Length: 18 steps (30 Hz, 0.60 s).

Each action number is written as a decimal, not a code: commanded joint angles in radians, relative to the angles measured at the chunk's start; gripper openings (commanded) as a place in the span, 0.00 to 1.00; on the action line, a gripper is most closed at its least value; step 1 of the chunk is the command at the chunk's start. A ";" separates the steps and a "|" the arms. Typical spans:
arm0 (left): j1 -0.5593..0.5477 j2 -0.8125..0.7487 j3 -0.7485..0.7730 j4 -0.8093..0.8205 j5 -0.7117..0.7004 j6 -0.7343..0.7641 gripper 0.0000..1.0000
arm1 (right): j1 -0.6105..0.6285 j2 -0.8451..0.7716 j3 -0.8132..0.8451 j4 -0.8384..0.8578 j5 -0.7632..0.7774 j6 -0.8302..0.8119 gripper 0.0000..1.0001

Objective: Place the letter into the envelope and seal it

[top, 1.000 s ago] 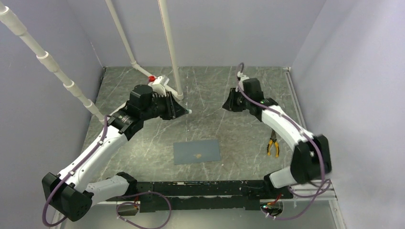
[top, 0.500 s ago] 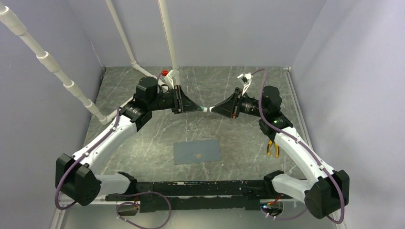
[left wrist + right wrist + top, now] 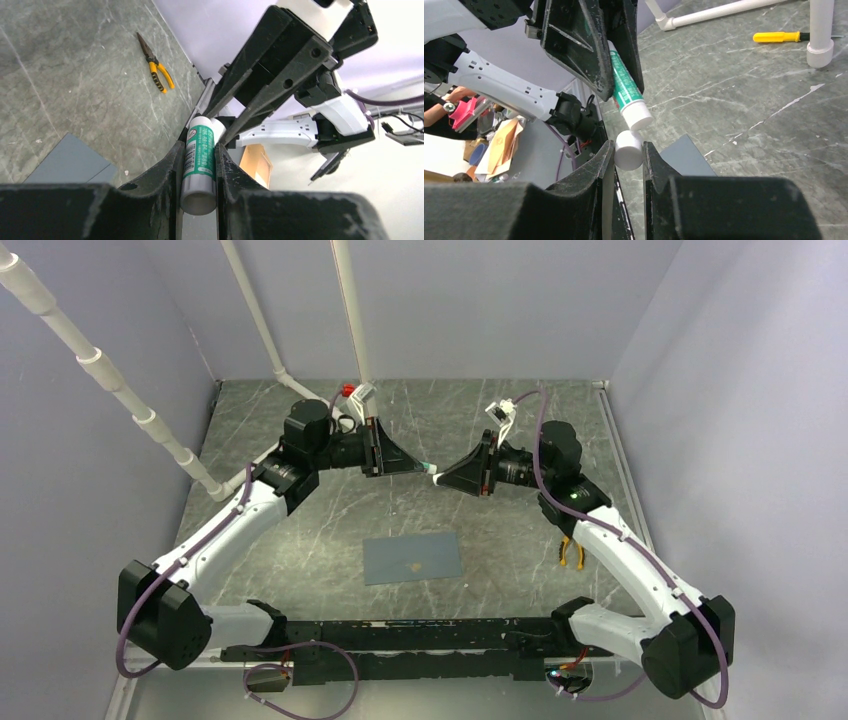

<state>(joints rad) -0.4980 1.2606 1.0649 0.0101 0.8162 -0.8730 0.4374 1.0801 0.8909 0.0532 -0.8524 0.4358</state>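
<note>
Overhead view: both arms are raised over the far half of the desk (image 3: 500, 530), the left claw (image 3: 425, 466) and right claw (image 3: 438, 478) tip to tip, with something small and pale between them. The envelope (image 3: 412, 558) lies flat and well apart from them, near the arm bases, with a tan spot at its centre. The letter is not seen as a separate sheet, and whether it is already inside cannot be told. Pliers (image 3: 571, 550) lie to the right. Left wrist view: the left claw is closed narrowly on a glue stick (image 3: 199, 167), its green label up and its barrel pinched on both sides. The far end is in plain view beside the other arm's fingers. Right wrist view: the right claw is pinched on a small white cap (image 3: 629, 150). The stick's white end sits just beside the cap's upper edge and a little off its line; contact or a hairline gap cannot be told. A yellow-handled screwdriver (image 3: 776, 36) lies on the far desk. Judgement: the step in hand is working the cap on the glue stick for sealing; going on or coming off is not readable here. To do it well, bring cap and barrel onto one axis before any push or pull, move straight along that axis, and let only one arm travel. Grip the barrel firmly enough that it cannot slide. Keep the bare end off the black fingers.
</note>
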 commanded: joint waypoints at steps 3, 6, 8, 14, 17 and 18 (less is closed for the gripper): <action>0.003 -0.048 0.033 -0.089 -0.085 0.070 0.02 | 0.003 -0.065 0.047 0.017 0.029 -0.029 0.00; 0.003 -0.044 0.031 -0.084 -0.068 0.068 0.02 | 0.003 -0.077 0.057 0.016 0.030 -0.025 0.00; 0.003 -0.040 0.026 -0.071 -0.050 0.062 0.03 | 0.004 -0.072 0.069 0.009 0.032 -0.028 0.00; 0.003 -0.037 0.011 0.012 0.007 0.026 0.02 | 0.009 -0.035 0.095 -0.022 0.040 -0.061 0.00; 0.003 -0.038 0.009 0.030 0.019 0.017 0.02 | 0.017 -0.026 0.100 -0.033 0.051 -0.071 0.00; 0.003 -0.039 0.008 0.033 0.021 0.015 0.02 | 0.019 -0.024 0.100 -0.036 0.054 -0.075 0.00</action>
<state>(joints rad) -0.4980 1.2480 1.0649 -0.0360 0.7933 -0.8379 0.4458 1.0473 0.9466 0.0269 -0.8158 0.3992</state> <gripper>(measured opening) 0.249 0.232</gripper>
